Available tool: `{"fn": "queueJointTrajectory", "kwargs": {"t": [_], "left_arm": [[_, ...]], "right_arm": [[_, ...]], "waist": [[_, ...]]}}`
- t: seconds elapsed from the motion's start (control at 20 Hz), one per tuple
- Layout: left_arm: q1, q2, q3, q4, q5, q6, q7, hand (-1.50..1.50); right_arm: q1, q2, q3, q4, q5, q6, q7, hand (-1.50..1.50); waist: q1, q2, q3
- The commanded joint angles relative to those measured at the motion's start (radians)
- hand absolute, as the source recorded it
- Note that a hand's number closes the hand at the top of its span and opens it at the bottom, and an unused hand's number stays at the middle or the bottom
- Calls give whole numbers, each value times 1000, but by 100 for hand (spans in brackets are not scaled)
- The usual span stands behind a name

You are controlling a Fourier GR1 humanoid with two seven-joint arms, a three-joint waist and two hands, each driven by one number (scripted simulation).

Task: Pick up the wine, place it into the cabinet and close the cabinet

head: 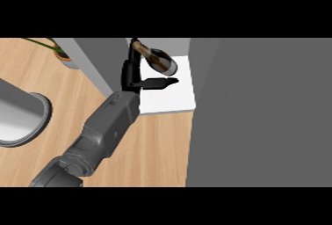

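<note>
Pale wood-grain floor [156,145], matt grey cabinet [259,110], glossy dark glass wine [159,59].

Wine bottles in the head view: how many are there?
1. The wine bottle lies tilted over the cabinet's white shelf, beside the fingers of the one visible hand. The large grey cabinet door could hide others.

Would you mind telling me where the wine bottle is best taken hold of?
Around its wide dark body, from the left. The wine bottle lies tilted over the white cabinet shelf, neck up-left, and the left hand already sits on that side.
</note>
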Motion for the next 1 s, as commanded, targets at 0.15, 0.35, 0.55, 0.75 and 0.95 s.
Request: {"fn": "queueJointTrajectory", "kwargs": {"t": [0.15, 0.35, 0.55, 0.75, 0.95], "left_arm": [[76, 2, -3, -20, 78, -60, -30, -150], [87, 2, -65, -83, 130, -59, -1, -150], [170, 2, -172, -166, 205, -20, 4, -150], [230, 2, -333, -332, 285, 69, 58, -150], [328, 2, -446, -499, 320, 158, 63, -150]], "right_arm": [[34, 2, 41, -36, 13, -19, -19, -150], [-27, -15, -28, -28, -45, -14, 36, -150], [-60, -4, -10, 10, -14, -20, 26, -150], [-40, -12, -35, -42, -30, -35, 76, -150], [-18, 1, 27, -79, 56, -78, 84, -150]], "waist": [[2, -8, 2], [12, -16, 2], [10, -18, 2], [28, -21, 2], [56, -25, 2]]}}
